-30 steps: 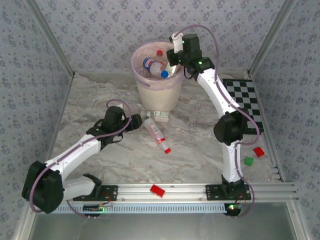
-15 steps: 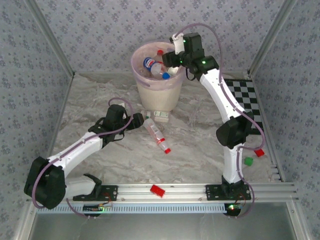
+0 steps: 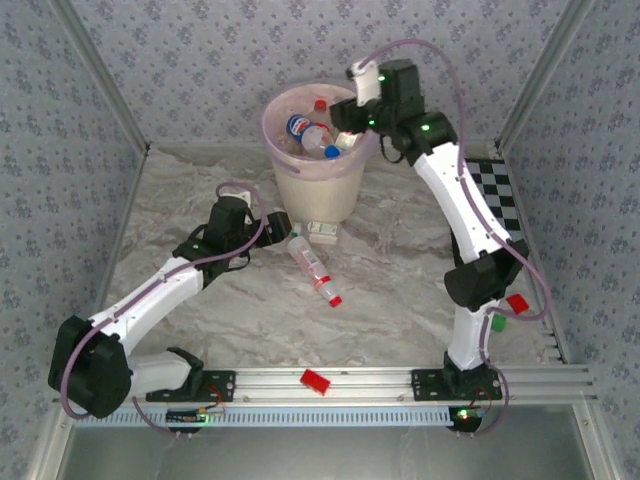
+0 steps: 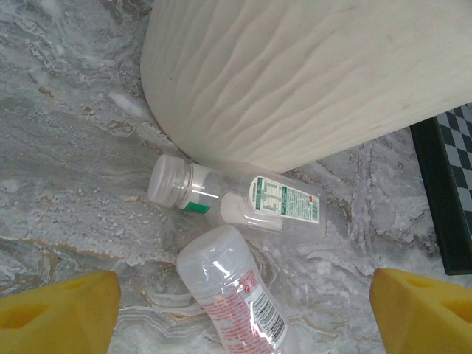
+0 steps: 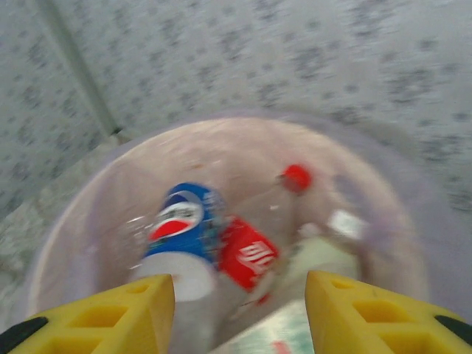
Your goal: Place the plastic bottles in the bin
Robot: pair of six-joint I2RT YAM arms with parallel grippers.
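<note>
Bin (image 5: pixel 221 151) blurred; red-label bottle (image 4: pixel 236 295) cut off below.

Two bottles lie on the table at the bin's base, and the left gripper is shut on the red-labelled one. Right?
No. The left gripper is open, its fingers wide of the red-labelled bottle, as the left wrist view shows. It and the white-capped bottle do lie at the bin's base.

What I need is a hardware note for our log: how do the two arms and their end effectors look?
The left arm and right arm have white shells, black joint housings, a looping mauve cable each, and small green lights. The left end effector and right end effector have blocky yellow fingers.
</note>
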